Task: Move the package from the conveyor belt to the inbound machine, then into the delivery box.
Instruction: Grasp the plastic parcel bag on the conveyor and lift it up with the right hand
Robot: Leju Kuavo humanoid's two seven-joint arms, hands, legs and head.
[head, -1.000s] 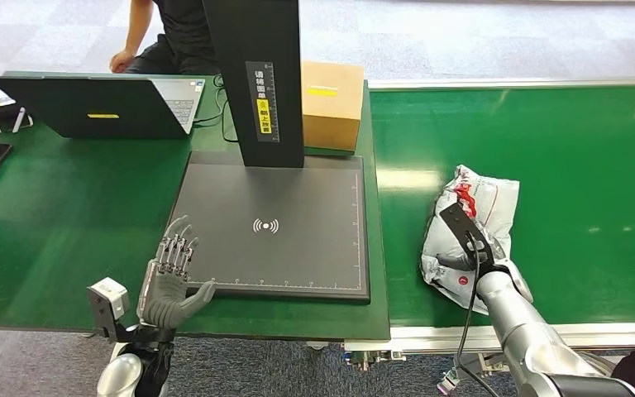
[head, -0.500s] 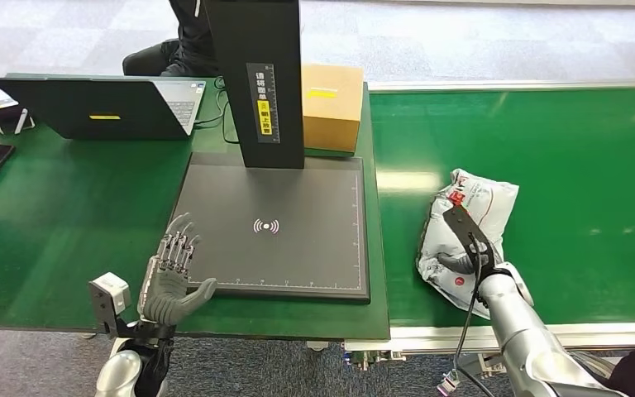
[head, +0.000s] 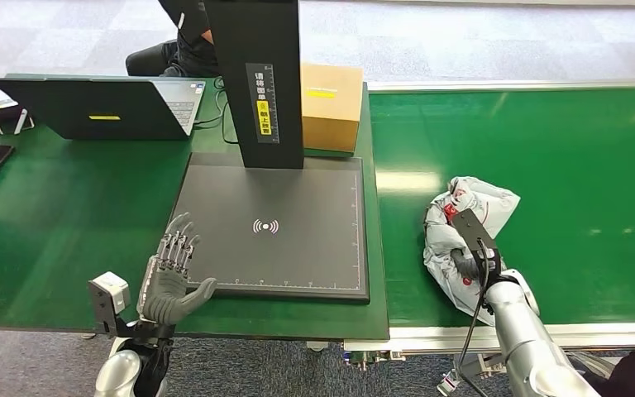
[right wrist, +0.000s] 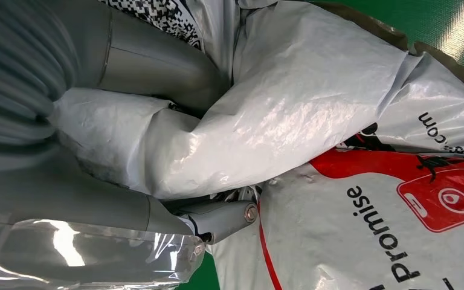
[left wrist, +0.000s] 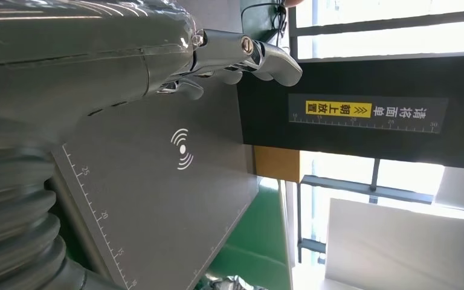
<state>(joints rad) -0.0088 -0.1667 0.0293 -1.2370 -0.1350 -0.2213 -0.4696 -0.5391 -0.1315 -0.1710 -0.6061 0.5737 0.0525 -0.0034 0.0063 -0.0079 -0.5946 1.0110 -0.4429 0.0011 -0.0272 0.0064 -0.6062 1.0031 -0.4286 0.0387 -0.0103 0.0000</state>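
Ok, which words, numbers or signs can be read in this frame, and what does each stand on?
"Promise": white package, beside a red phone icon.
"com", cut off: package edge.
QR code: package, unreadable.
"25", "20", "15": ruler marks on scanner pad.
Wireless wave sign: pad centre.
Yellow Chinese label: black column, reads "请将面单朝上放置".

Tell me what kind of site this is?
Likely a parcel-sorting or logistics test station: a green conveyor belt carrying a plastic mail package that the right hand grips, beside a black scanner platform, with a cardboard box behind.
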